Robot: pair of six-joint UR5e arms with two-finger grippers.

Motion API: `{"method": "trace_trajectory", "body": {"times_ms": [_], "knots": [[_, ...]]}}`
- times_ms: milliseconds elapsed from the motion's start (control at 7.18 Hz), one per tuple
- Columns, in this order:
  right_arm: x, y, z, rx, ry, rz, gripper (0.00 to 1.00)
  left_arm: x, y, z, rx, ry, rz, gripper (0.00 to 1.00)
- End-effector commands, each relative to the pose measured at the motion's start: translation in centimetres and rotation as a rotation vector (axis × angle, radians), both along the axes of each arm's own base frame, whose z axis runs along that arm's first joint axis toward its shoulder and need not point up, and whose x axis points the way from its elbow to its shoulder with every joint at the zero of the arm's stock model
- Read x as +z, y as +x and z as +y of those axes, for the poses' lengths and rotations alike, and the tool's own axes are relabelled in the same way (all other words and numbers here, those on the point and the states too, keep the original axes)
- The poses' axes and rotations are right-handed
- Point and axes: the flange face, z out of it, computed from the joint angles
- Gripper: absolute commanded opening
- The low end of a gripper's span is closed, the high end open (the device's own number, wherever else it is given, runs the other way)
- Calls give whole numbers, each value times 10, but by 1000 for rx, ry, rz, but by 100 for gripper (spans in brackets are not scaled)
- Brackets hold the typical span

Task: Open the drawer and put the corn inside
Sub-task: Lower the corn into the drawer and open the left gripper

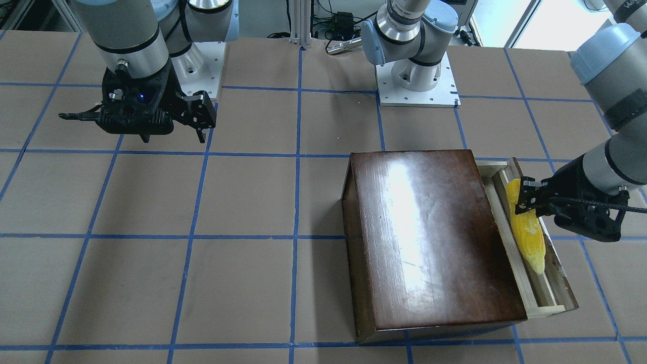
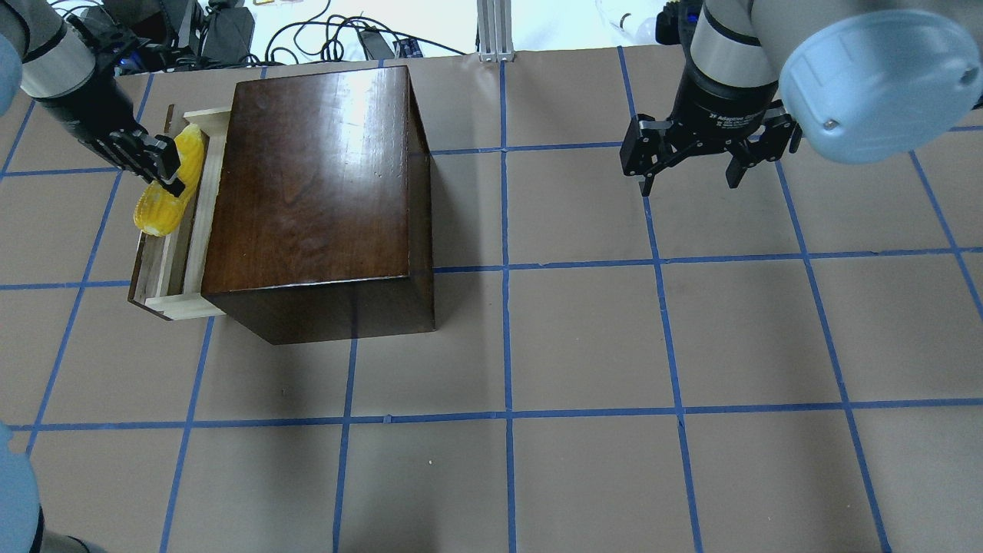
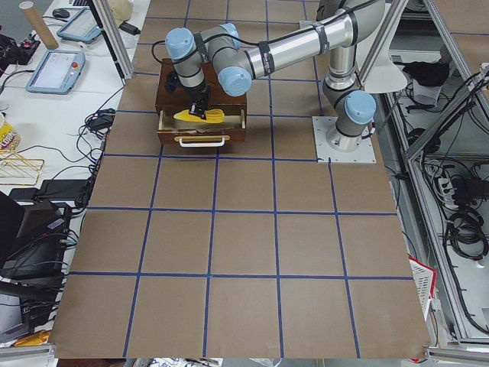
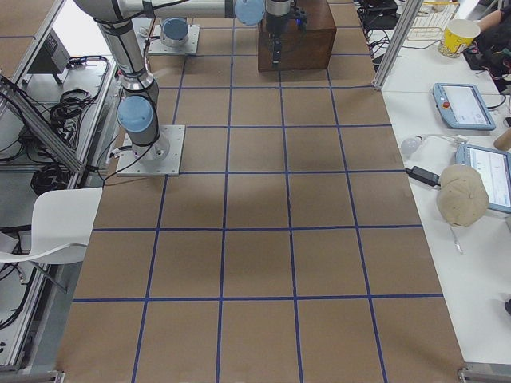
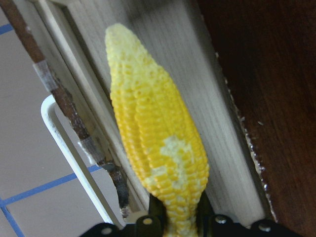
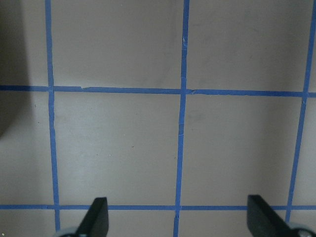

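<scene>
1. While it is pinched near its thicker end, the corn [image 1: 529,240] is held lengthwise over the open drawer [image 1: 548,309], along the pale wooden channel. Whether it touches the drawer's floor cannot be told.
2. The left claw [image 1: 520,198] is seen clenched on the corn, its black fingers reaching in from the side away from the box. In the left wrist view the cob fills the middle, with its pointed tip farthest from the fingers.
3. The drawer is shown standing partly out of the box [image 1: 429,237], on the side of the robot's left arm. Pale light-wood sides and a worn dark-brown front panel are visible, and a white handle [image 5: 74,163] is fixed to the outside of that panel.
4. The box, glossy and dark brown, is set on the worktop [image 1: 242,202], which is covered in brown sheet and marked into squares by blue tape lines [image 1: 298,202].
5. The right claw [image 2: 689,184] is held well apart from the box, above the worktop on the robot's right side. It is released, with its fingers spread wide, and only brown sheet and tape are seen between them in the right wrist view.
</scene>
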Motion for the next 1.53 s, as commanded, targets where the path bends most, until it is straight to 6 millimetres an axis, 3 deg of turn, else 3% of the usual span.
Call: {"method": "trace_trajectory", "body": {"times_ms": [0, 139, 278, 418, 557, 696, 835, 1392], "knots": [[0, 0, 0, 0, 0, 0, 100, -6, 1, 2, 23, 15, -4, 0], [0, 0, 0, 0, 0, 0, 100, -6, 1, 1, 23, 13, -4, 16], [0, 0, 0, 0, 0, 0, 100, -5, 1, 1, 23, 12, -5, 39], [0, 0, 0, 0, 0, 0, 100, -5, 0, 1, 23, 11, -6, 44], [0, 0, 0, 0, 0, 0, 100, -6, -1, 1, 23, 13, -3, 62], [0, 0, 0, 0, 0, 0, 100, -3, 0, 2, 21, 8, -8, 63], [0, 0, 0, 0, 0, 0, 100, 0, -1, 2, 21, 4, -9, 77], [0, 0, 0, 0, 0, 0, 100, 28, -1, 7, 21, -34, -26, 88]]}}
